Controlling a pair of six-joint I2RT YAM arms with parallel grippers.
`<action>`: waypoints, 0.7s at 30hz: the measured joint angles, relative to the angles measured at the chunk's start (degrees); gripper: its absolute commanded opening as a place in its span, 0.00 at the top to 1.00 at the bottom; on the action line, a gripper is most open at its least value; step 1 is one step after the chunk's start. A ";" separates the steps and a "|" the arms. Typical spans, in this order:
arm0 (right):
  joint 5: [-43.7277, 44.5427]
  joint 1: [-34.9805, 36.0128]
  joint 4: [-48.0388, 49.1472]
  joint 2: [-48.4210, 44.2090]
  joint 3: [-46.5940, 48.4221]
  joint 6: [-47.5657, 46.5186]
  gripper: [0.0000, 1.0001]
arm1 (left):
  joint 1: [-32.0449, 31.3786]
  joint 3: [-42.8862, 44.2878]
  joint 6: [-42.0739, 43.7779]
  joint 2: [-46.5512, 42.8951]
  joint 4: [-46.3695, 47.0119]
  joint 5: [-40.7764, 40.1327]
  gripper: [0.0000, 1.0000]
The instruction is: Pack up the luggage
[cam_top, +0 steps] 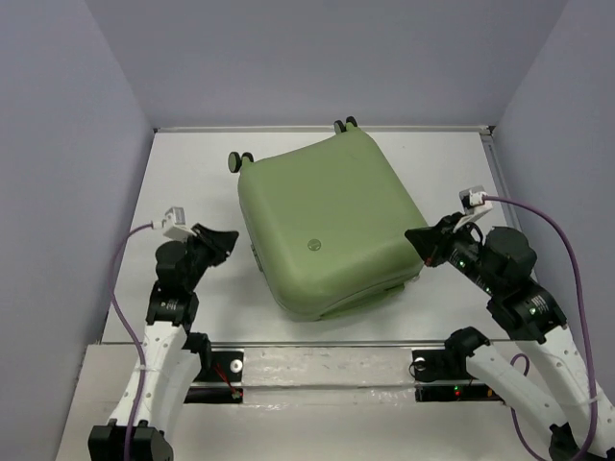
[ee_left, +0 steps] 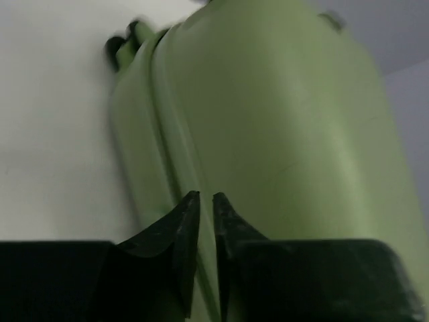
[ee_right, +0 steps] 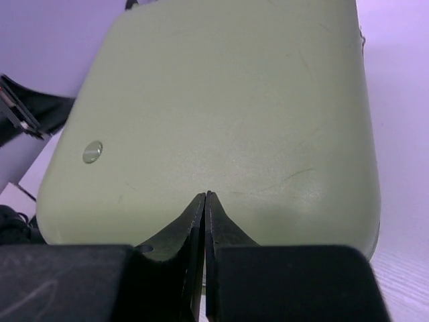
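The suitcase lies shut and flat mid-table, its long axis skewed, its wheels pointing to the far edge. Its small round logo is unreadable. My left gripper shows a thin gap beside it and holds nothing. My right gripper is pressed together at its right corner.

Luggage flat on the table, a gripper at each side.
The luggage lies askew at mid-table, wheels toward the far edge. The left gripper sits near its left flank, apart from it. The right gripper is at its right edge; whether it touches cannot be told.
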 measured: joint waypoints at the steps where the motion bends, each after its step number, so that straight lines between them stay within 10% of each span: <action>1: -0.15 0.00 -1.33 0.50 0.22 -0.04 0.93 | -0.02 -2.71 -0.42 -1.53 -1.09 0.20 0.91; 12: -21.20 8.13 -13.51 8.41 2.60 -2.05 0.93 | -6.36 -11.04 -3.76 -7.26 -9.90 -0.59 0.94; 21: -15.08 31.34 -12.17 7.52 -8.41 4.42 0.93 | -16.90 -13.29 -7.19 -7.43 -8.39 -4.96 0.94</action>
